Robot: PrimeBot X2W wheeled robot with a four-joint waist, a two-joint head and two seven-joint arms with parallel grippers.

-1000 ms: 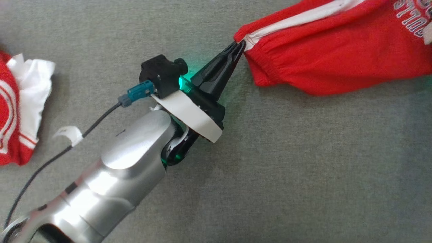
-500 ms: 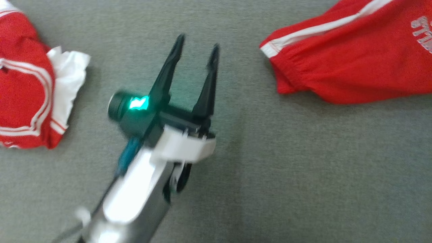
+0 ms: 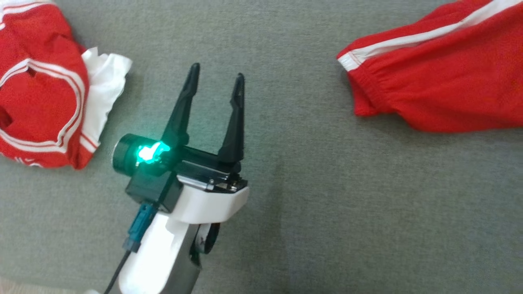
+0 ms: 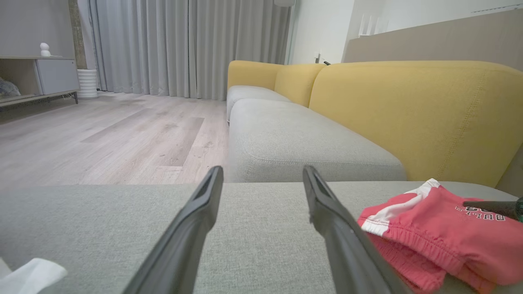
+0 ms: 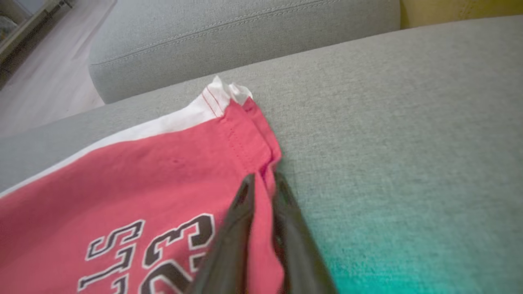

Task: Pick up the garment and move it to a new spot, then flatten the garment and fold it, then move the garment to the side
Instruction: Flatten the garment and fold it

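Head view: we are recording the garment (image 3: 441, 90), a pair of red shorts with a white side stripe, lying spread on the grey cushion (image 3: 318, 212). Its elastic waistband end is facing the left gripper (image 3: 217, 71). That gripper is standing well apart from the garment, off the waistband end, with its two fingers spread wide and nothing between them. The left arm is reaching in from the robot's side. Its fingers are pointing away from the robot and riding low, nearly flat over the cushion, as the left wrist view is confirming. The right gripper (image 5: 264, 177) is sitting at the garment's hemmed end, away from the waistband, with its fingers closing on a fold of the red cloth. A crumpled red-and-white jersey (image 3: 45, 98) is lying farther from the garment than the left gripper is, on that same side.

We are judging the flattening step to be done and the folding step to be starting. The next move is calling for the right gripper to close on the hemmed end, lift it, and fold it over toward the waistband while the left gripper is staying clear.
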